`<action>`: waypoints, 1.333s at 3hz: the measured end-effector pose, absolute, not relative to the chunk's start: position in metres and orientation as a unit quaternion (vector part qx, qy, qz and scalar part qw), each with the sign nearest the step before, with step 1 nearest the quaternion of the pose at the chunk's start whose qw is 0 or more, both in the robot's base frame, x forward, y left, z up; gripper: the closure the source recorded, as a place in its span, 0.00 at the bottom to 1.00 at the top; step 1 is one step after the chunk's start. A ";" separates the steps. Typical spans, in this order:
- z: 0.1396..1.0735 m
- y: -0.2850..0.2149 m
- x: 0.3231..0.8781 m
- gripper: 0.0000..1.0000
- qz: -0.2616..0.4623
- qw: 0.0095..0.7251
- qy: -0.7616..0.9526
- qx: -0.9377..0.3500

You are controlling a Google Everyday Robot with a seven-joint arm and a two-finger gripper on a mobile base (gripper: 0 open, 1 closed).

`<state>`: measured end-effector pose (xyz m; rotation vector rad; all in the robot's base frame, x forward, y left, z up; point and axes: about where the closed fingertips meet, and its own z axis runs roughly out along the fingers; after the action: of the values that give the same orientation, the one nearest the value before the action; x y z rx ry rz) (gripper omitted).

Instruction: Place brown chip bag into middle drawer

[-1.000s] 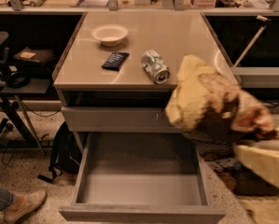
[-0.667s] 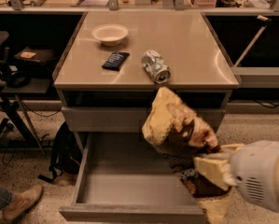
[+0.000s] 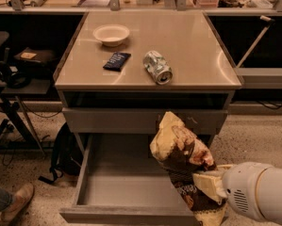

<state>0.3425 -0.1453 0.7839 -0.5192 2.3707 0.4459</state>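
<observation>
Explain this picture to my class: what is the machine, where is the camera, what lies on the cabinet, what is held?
A mobile robot's white arm shows at the lower right. The one camera looks down on the cabinet from the front. The gripper, jaws shut, holds a crinkled dark-brown and tan foil chip bag above the right side of the wide, shallow grey drawer, pulled open, floor bare. On the beige cabinet top lie a pale round bowl, a small flat dark-blue packet and a silver drink can on its side.
</observation>
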 end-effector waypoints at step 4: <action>0.627 -0.171 0.461 1.00 0.176 0.345 0.913 -0.126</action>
<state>0.4606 -0.1713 0.6268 -0.3278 2.3721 0.4571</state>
